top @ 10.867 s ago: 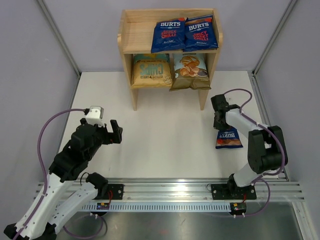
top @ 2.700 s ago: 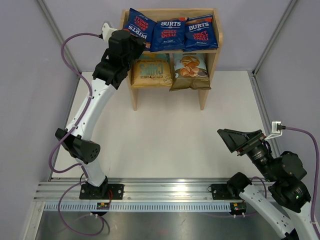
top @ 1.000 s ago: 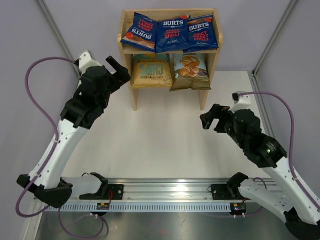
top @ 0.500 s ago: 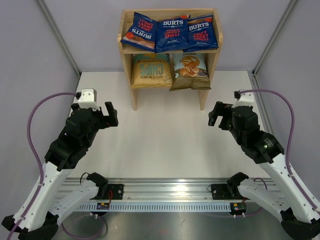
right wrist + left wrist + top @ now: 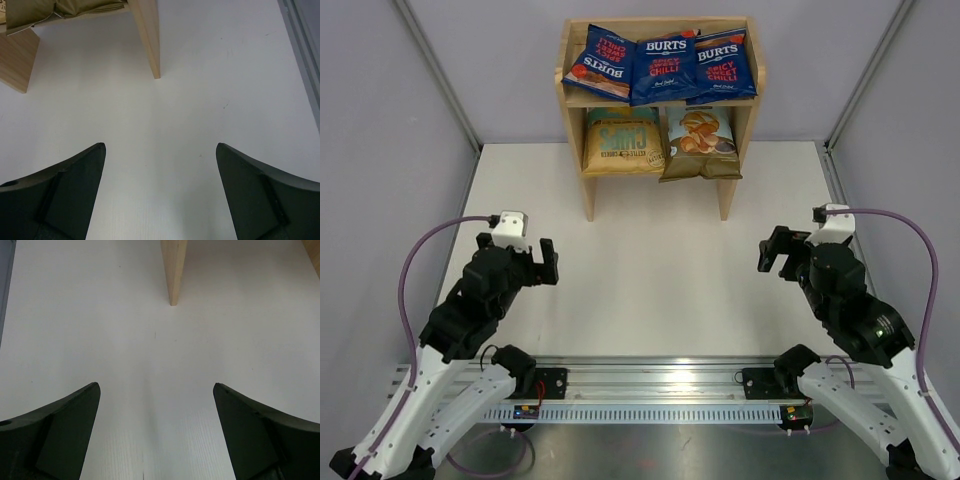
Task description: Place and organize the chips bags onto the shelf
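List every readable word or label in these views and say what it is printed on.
"BURTS": left dark-blue bag, tilted.
"BURTS", "CHILLI": middle dark-blue bag.
"BURTS", "SPICY SWEET CHILLI": right dark-blue bag.
"CHIPS": yellow bag; small print blurred.
Pale-blue-and-brown bag: too blurred to read.
Wrist views: none.

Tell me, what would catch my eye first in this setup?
The wooden shelf at the back, with three dark-blue Burts bags overlapping on its top tier, a yellow bag and a brownish bag below. Nearer, the left tool and right tool hang wide open, one on each side.
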